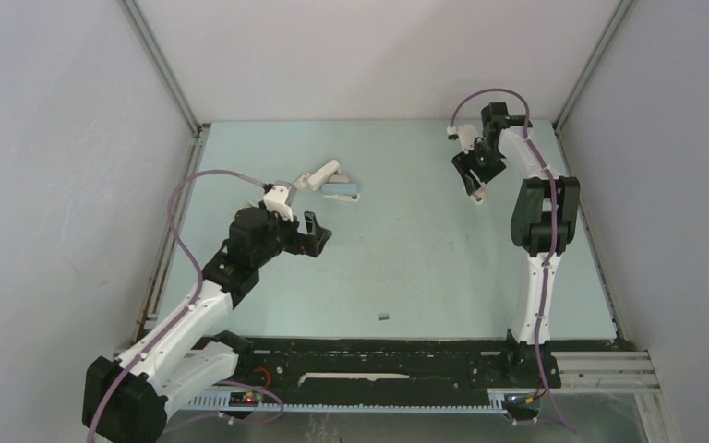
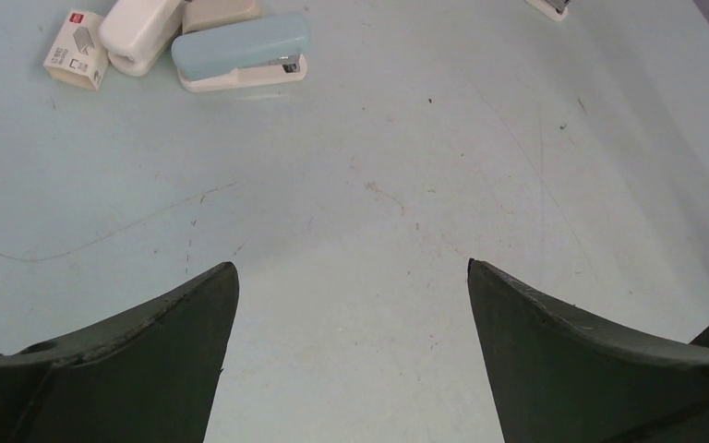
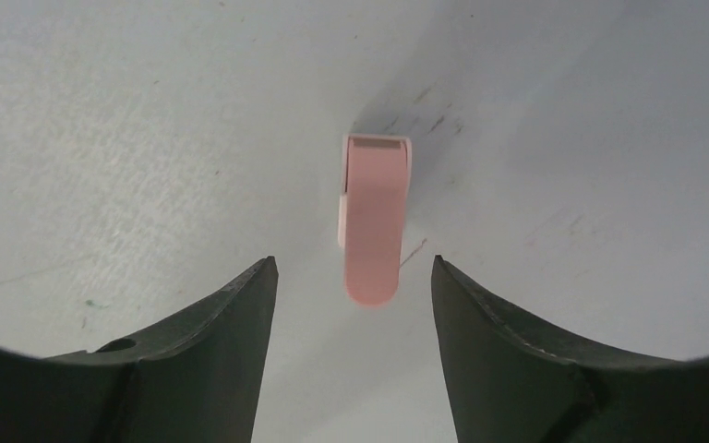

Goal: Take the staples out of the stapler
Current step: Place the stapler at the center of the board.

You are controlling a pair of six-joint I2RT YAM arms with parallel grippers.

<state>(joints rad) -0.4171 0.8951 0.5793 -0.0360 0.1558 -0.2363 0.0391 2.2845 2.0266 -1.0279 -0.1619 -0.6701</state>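
The right pincer (image 3: pixel 354 263) is released; the pink stapler (image 3: pixel 374 217) lies between its fingers, untouched. The left pincer (image 2: pixel 351 277) gapes wide above the counter (image 2: pixel 378 166). The staples (image 1: pixel 383 316) lie near the counter's front edge.

Table (image 1: pixel 425 249) middle lies open — blue stapler (image 2: pixel 240 51), white stapler (image 2: pixel 140 32) and box (image 2: pixel 76 60) crowd far left, pink stapler (image 3: pixel 374 221) far right

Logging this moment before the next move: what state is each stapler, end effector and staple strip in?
Left end effector: open, empty.
Right end effector: open, gripping nothing.
Pink stapler: shut, ungripped.
Blue stapler: shut, upright on its base.
White stapler: open or shut unclear.
Staples: out, lying on the table.
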